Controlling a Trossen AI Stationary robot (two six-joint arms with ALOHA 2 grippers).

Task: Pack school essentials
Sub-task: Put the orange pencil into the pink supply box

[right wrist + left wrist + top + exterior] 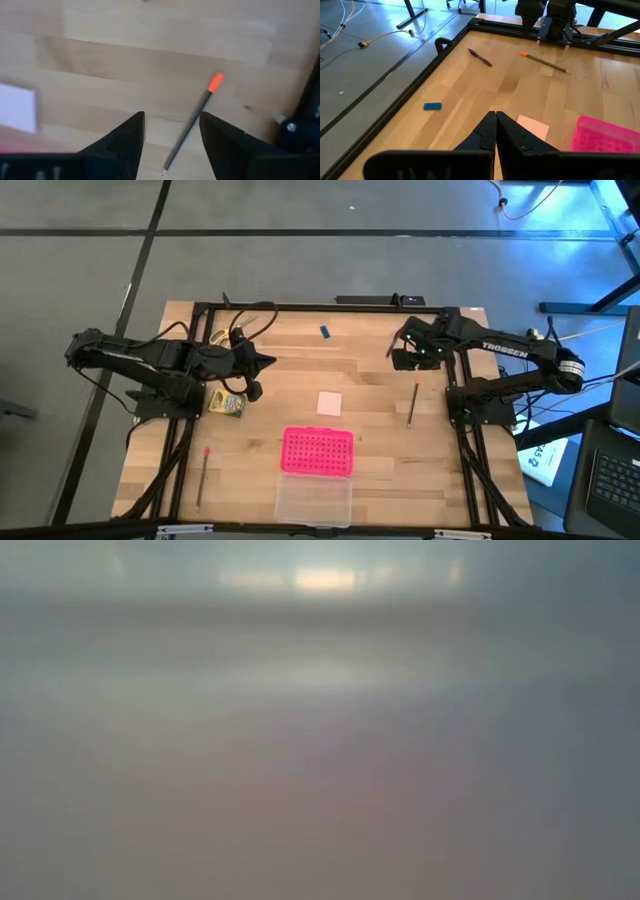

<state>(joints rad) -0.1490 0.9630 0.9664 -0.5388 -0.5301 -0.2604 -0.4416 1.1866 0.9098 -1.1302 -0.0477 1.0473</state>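
Note:
A dark pencil with an orange end (192, 125) lies flat on the wooden table (380, 470) at the right. My right gripper (172, 127) hangs over it, open and pointing down, one finger to each side of the pencil and clear of it; in the high view this gripper (408, 362) is right of the middle. My left gripper (496, 117) is shut and empty above the table's left part (262, 362). Also lying on the table are a pale pink pad (329, 402), a small blue piece (325, 332), a purple pen (480, 56), a yellow-green crayon box (227, 402) and a red-ended pencil (203, 475).
A bright pink dotted box (318, 451) with its clear half (314, 500) lies open near the front middle. Yellow-handled scissors (218, 337) lie at the far left under the left arm. A black frame (300, 306) borders the table. The low view shows only blur.

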